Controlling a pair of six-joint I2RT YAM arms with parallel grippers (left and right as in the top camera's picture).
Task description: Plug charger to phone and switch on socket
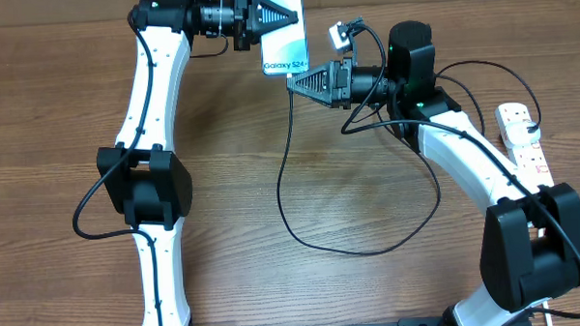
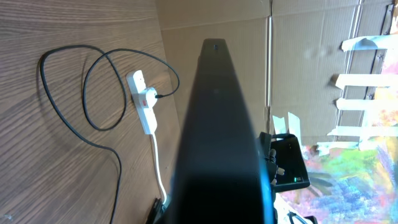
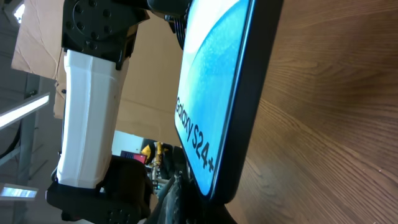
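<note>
My left gripper (image 1: 287, 18) is shut on the phone (image 1: 284, 49) and holds it off the table at the back, its light-blue screen up and "Galaxy S24+" at the near short edge. Pointing left at that edge, my right gripper (image 1: 293, 84) is shut on the tip end of the charger (image 1: 282, 173). The thin black cable hangs from the fingers and loops over the table toward the socket (image 1: 523, 140) at the right edge. The phone (image 3: 211, 74) takes up the middle of the right wrist view, and the plug tip is hidden there. Only the phone's dark back (image 2: 217, 124) shows up close in the left wrist view.
In the left wrist view the white socket (image 2: 144, 102) lies on the wood with its white cord (image 2: 158, 168) trailing away, and the black cable (image 2: 68, 118) curls beside it. A cardboard wall (image 2: 311, 56) stands behind the table. My left arm (image 3: 87, 112) is close to the right wrist.
</note>
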